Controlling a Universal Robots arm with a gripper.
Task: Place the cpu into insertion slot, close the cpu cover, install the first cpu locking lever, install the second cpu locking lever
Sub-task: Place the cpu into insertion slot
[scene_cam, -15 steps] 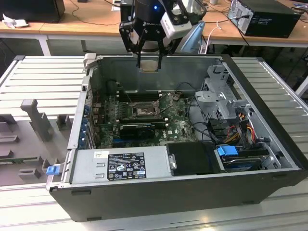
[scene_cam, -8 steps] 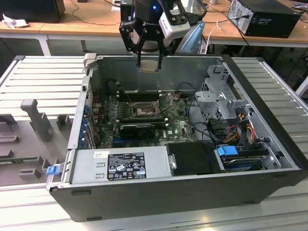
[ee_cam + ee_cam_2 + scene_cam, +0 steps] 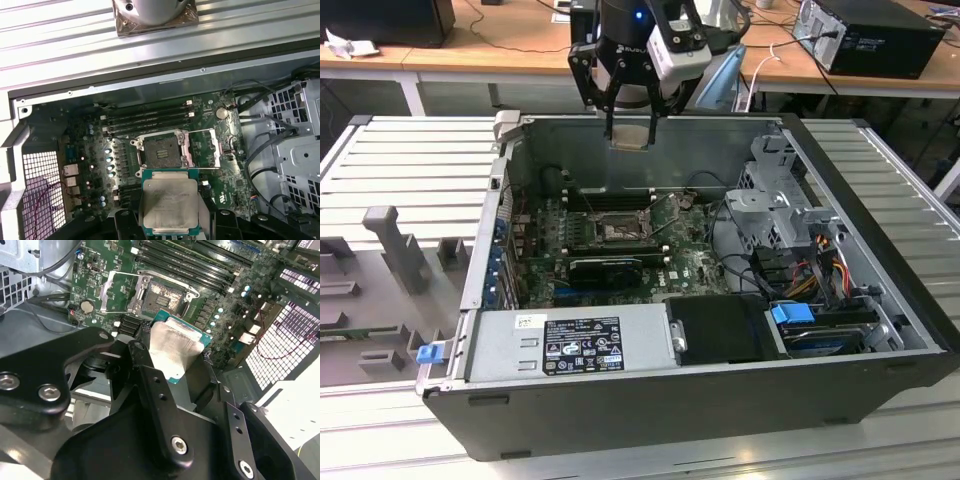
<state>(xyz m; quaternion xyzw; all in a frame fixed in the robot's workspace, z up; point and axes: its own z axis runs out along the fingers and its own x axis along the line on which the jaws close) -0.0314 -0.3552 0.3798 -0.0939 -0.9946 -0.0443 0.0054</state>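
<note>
- The gripper (image 3: 629,135) is clenched on the cpu (image 3: 169,202), its jaws pinching two opposite edges. The chip hangs over the inside of the computer case (image 3: 720,150), well above the motherboard (image 3: 690,265).
- The insertion slot (image 3: 161,152) lies bare near the board's middle, with the cpu cover (image 3: 218,150) flipped open beside it.
- Risk: in both wrist views the chip looks turned relative to the socket. Lowered that way, it could sit crooked and bend pins.
- Risk: the edge grip is thin, so a knock against the case wall could shift the chip.
- Count: one cpu, one insertion slot, one cpu cover, one gripper.
</note>
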